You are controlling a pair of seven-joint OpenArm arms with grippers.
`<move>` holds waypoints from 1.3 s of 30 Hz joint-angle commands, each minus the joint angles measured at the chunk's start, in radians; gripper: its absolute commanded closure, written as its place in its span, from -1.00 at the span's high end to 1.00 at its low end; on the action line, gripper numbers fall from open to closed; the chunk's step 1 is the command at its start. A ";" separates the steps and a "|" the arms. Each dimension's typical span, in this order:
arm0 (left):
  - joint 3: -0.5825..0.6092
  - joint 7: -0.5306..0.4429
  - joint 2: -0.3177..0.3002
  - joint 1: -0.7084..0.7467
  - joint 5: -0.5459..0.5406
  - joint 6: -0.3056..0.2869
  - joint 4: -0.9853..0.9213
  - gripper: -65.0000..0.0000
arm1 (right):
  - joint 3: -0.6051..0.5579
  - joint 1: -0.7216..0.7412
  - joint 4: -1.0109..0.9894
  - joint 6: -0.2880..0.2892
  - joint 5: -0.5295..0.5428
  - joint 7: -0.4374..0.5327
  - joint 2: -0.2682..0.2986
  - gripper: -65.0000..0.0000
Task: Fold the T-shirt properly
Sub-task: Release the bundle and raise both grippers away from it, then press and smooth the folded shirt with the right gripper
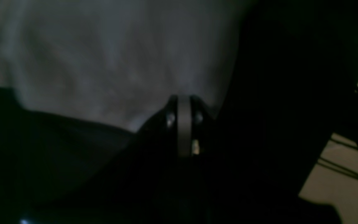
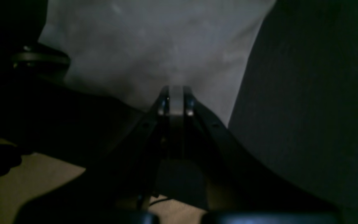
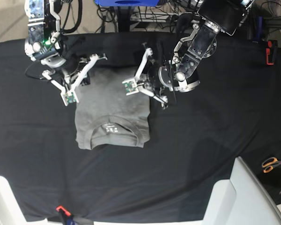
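Presently, one item for folding: a plain mid-grey short-sleeved cotton T-shirt (image 3: 113,110) with a round ribbed collar, lying flat on the black-clothed counter (image 3: 215,140), left of centre and nearer the far edge than the near one. It is already narrowed to a roughly rectangular panel; the collar and its small white neck label face the near edge, the hem end the far edge.

Left gripper (image 1: 183,102): its fingers are closed on nothing, above the panel's far corner on the base view's right. Right gripper (image 2: 176,93): its fingers are likewise closed on nothing, above the far corner on the base view's left. Both wrist views show grey fabric lying below the closed tips.

Handling, as judged: light, soft and limp, with no stiffness of its own. It should drape and sag between two grip points, and the stacked layers may slide over one another or slip free if only the top one is pinched. Not fragile.

Where to hold: the two hem-end corners, through all layers, raised evenly and carried towards the collar, so the fold lands square.

Also present: orange-handled scissors (image 3: 271,164) at the counter's right edge, well apart.
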 commanded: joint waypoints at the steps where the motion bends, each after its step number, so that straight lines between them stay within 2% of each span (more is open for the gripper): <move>1: -0.001 -0.012 -0.003 -0.007 -0.009 0.006 0.007 -1.00 | -0.003 0.009 0.017 0.002 0.006 0.031 0.007 -1.00; 11: -0.009 -0.006 -0.023 0.020 -0.009 0.006 0.056 -1.00 | -0.006 0.018 0.017 0.002 0.006 0.031 0.009 -1.00; 14: -0.026 -0.006 -0.086 0.039 -0.012 0.006 0.096 -1.00 | -0.006 0.040 0.015 0.002 0.006 0.031 0.010 -1.00; 17: -0.173 -0.006 -0.127 0.123 -0.012 0.006 0.153 -1.00 | -0.006 0.067 -0.015 0.002 0.006 0.055 0.010 -1.00; 22: -0.537 -0.009 -0.129 0.256 -0.018 0.006 0.170 -1.00 | -0.006 0.095 -0.095 0.002 0.006 0.137 0.010 -1.00; 25: -0.653 -0.012 -0.129 0.306 -0.019 0.006 0.179 -1.00 | 0.000 0.096 -0.141 0.002 0.006 0.172 0.010 -1.00; 30: -0.710 -0.012 -0.124 0.333 -0.021 0.006 0.205 -1.00 | 0.003 0.116 -0.256 0.002 0.007 0.193 0.010 -1.00; 35: -0.713 -0.012 -0.104 0.333 -0.019 0.006 0.221 -1.00 | 0.003 0.119 -0.371 0.002 0.006 0.284 0.012 -1.00; 39: -0.704 -0.012 -0.101 0.332 -0.019 0.006 0.221 -1.00 | 0.005 0.118 -0.384 -0.003 0.006 0.285 0.044 -1.00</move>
